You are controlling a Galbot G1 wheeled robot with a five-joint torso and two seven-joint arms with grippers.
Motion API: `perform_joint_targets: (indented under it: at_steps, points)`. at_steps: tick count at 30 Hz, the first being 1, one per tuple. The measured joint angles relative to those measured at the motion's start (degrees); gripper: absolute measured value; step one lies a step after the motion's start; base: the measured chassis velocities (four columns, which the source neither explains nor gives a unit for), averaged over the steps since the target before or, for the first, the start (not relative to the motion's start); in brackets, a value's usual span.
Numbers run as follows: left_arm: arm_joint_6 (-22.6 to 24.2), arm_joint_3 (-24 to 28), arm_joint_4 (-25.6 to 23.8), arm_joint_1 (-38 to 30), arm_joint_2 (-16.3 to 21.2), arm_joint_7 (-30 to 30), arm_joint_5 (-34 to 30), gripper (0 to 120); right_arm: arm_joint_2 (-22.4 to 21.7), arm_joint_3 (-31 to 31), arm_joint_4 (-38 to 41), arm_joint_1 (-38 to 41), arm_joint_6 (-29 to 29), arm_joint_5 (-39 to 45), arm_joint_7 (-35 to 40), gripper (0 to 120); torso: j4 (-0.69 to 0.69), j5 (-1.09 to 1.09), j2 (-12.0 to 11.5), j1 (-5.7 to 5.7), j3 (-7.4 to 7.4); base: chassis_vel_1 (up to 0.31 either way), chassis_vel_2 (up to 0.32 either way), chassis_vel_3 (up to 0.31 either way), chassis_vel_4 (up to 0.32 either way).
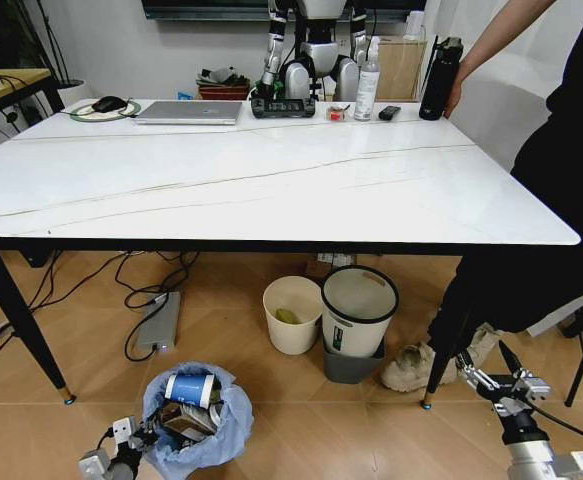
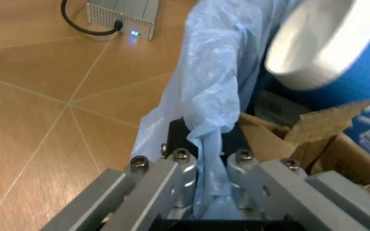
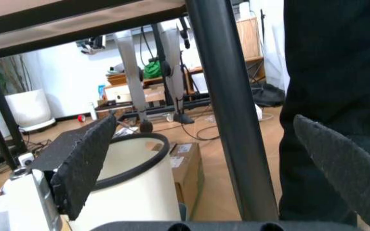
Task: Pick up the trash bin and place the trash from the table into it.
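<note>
Plastic liner only: your left claw [image 2: 207,159] pinches the trash bin [image 1: 197,415] bag; it may tear or slip. Right claw [image 3: 223,159] spread, idle.

A tan tiled floor [image 1: 301,420] is crossed by black cables [image 1: 136,285]; a white wall [image 1: 121,45] is seen behind.

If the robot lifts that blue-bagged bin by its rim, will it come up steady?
Probably light: the trash bin is small. The left gripper pinches thin, floppy bag film, which may slip or stretch. The blue cup sits high, so tilting might spill it.
</note>
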Motion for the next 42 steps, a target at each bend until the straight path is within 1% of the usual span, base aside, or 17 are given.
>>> perform_joint_targets:
  at_steps: [1, 7, 8, 11, 15, 16, 20, 21, 25, 27, 29, 31, 34, 35, 36, 38, 42]
  points:
    - [0.00, 0.00, 0.00, 0.00, 0.00, 0.00, 0.00, 5, 0.00, 0.00, 0.00, 0.00, 0.00, 0.00, 0.00, 100, 0.00, 0.00, 0.00, 0.00, 0.00, 0.000, 0.000, 0.000, 0.000]
    - [0.08, 0.13, 0.07, -0.10, 0.00, 0.06, -0.22, 32, 0.00, 0.00, 0.00, 0.00, 0.00, 0.00, 0.00, 100, 0.00, 0.00, 0.07, 0.03, 0.05, 0.000, 0.000, 0.000, 0.000]
    - [0.08, 0.13, 0.07, -0.10, 0.00, 0.06, -0.22, 32, 0.00, 0.00, 0.00, 0.00, 0.00, 0.00, 0.00, 100, 0.00, 0.00, 0.07, 0.03, 0.05, 0.000, 0.000, 0.000, 0.000]
    - [0.08, 0.13, 0.03, -0.02, 0.00, 0.15, -0.30, 43, 0.00, 0.00, 0.00, 0.00, 0.00, 0.00, 0.00, 100, 0.00, 0.00, 0.09, 0.04, 0.06, 0.000, 0.000, 0.000, 0.000]
    - [-0.11, 0.02, -2.05, 1.00, 0.29, 0.27, -0.38, 62, 0.00, -0.01, 0.00, 0.00, 0.00, 0.00, 0.00, 100, 0.00, 0.00, 0.12, 0.05, 0.08, 0.000, 0.000, 0.000, 0.000]
    - [-0.11, 0.02, -2.05, 1.00, 0.29, 0.27, -0.38, 62, 0.00, -0.01, 0.00, 0.00, 0.00, 0.00, 0.00, 100, 0.00, 0.00, 0.12, 0.05, 0.08, 0.000, 0.000, 0.000, 0.000]
    - [-0.36, -0.28, -5.44, 3.18, 1.16, 0.37, -0.63, 76, 0.00, 0.00, 0.00, 0.00, 0.00, 0.00, 0.00, 100, 0.00, -0.01, 0.14, 0.05, 0.09, 0.000, 0.000, 0.000, 0.000]
    - [-0.36, -0.28, -5.44, 3.18, 1.16, 0.37, -0.63, 76, 0.00, 0.00, 0.00, 0.00, 0.00, 0.00, 0.00, 100, 0.00, -0.01, 0.14, 0.05, 0.09, 0.000, 0.000, 0.000, 0.000]
    - [-3.45, -1.17, -12.90, 9.78, 2.79, 1.73, -0.05, 96, 0.00, 0.00, 0.00, 0.00, 0.00, 0.00, 0.00, 100, 0.01, 0.00, 0.16, 0.06, 0.11, 0.000, 0.000, 0.000, 0.000]
    - [-6.26, -1.92, -16.06, 11.91, 2.91, 2.69, 1.61, 102, 0.00, 0.00, 0.00, 0.00, 0.00, 0.00, 0.00, 100, 0.01, -0.01, 0.17, 0.06, 0.11, 0.000, 0.000, 0.000, 0.000]
    - [-6.56, -2.01, -16.44, 12.12, 2.92, 2.78, 1.79, 102, 0.00, 0.00, 0.00, 0.00, 0.00, 0.00, 0.00, 100, 0.01, -0.01, 0.17, 0.06, 0.11, 0.000, 0.000, 0.000, 0.000]
    - [-10.71, -3.14, -23.73, 15.39, 3.08, 4.40, 3.45, 109, 0.00, 0.00, 0.00, -0.01, 0.00, 0.00, 0.00, 100, 0.02, 0.00, 0.18, 0.07, 0.12, 0.000, 0.000, 0.000, 0.000]
    - [-15.65, -3.54, -29.07, 16.30, 3.07, 5.78, 4.87, 113, 0.00, 0.00, 0.00, 0.00, 0.00, 0.00, 0.00, 100, -0.01, 0.00, 0.19, 0.07, 0.12, 0.000, 0.000, 0.000, 0.000]
    - [-15.65, -3.54, -29.07, 16.30, 3.07, 5.78, 4.87, 113, 0.00, 0.00, 0.00, 0.00, 0.00, 0.00, 0.00, 100, -0.01, 0.00, 0.19, 0.07, 0.12, 0.000, 0.000, 0.000, 0.000]
    - [-16.64, -3.52, -31.90, 17.07, 2.95, 5.92, 5.03, 113, 0.00, 0.00, 0.00, -0.01, 0.00, 0.00, 0.00, 100, -0.01, 0.00, 0.20, 0.08, 0.12, 0.000, 0.000, 0.000, 0.000]
    - [-16.92, -3.23, -34.30, 17.96, 2.81, 5.87, 4.97, 115, 0.00, -0.01, 0.00, 0.00, 0.00, 0.00, 0.00, 100, 0.00, 0.03, 0.20, 0.07, 0.13, 0.000, 0.000, 0.000, 0.000]
    - [-16.92, -3.11, -34.83, 18.19, 2.75, 5.70, 4.86, 114, 0.00, -0.01, 0.01, 0.01, 0.00, 0.00, 0.00, 100, 0.01, -0.01, 0.20, 0.08, 0.13, 0.000, 0.000, 0.000, 0.000]
